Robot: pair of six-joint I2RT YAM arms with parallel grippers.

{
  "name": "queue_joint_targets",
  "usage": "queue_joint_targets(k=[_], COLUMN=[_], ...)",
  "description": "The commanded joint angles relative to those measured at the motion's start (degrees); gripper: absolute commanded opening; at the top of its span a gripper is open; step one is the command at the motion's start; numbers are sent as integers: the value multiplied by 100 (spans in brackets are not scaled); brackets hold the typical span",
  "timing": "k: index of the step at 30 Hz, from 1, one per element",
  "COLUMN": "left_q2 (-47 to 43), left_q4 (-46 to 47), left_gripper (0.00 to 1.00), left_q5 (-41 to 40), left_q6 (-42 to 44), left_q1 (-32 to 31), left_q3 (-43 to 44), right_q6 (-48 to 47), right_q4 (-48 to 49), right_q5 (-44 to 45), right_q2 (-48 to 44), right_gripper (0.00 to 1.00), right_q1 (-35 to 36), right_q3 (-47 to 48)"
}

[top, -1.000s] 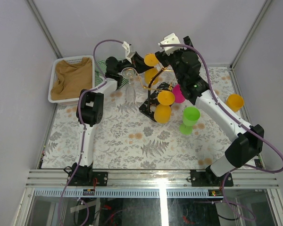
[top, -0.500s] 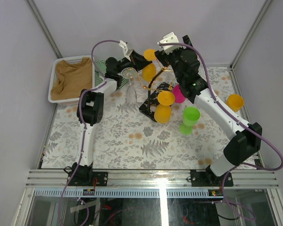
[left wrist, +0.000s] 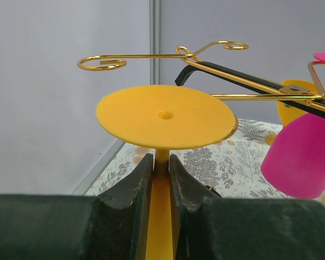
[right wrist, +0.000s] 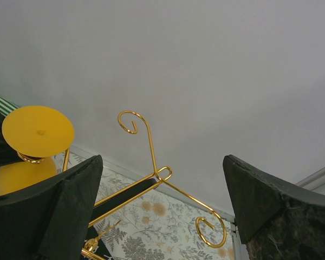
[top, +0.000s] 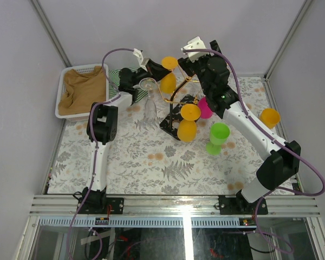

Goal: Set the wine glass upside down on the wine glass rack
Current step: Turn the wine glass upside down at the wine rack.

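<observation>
Wine glass (left wrist: 164,116), one of three orange, stem clamped in left gripper (left wrist: 161,163); right gripper (right wrist: 162,184) agape.

Three orange wine glasses (top: 167,82), one pink glass (top: 207,108), one green glass (top: 219,134), one clear glass (top: 149,105) (faint against the tablecloth), one wine glass rack (top: 167,123), one basket (top: 62,86), one brown cloth (top: 84,89)

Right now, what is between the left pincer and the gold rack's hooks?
The yellow wine glass's round foot, its stem pinched in the left pincer, sits just over one of the wine glass rack's hooks. The left wrist view shows it.
</observation>
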Motion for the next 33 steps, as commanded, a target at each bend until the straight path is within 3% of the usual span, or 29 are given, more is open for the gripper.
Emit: queue_joint_targets(k=[1, 22, 30, 33], left_q2=[-387, -742, -755, -802], left_q4=[352, 694, 746, 780], left_gripper=[0, 0, 8, 17], left_q5=[-13, 593, 725, 758], left_q6=[186, -16, -148, -191], left_q1=[98, 69, -26, -52], left_q3=[-360, -986, -982, -1050], right_q6=[10, 133, 126, 129], right_q4=[235, 246, 266, 296], right_q5=[-92, -126, -107, -102], right_q2=[17, -47, -69, -78], right_gripper=[99, 99, 99, 99], right_q1=[-35, -34, -34, -35], right_q3=[281, 174, 102, 65])
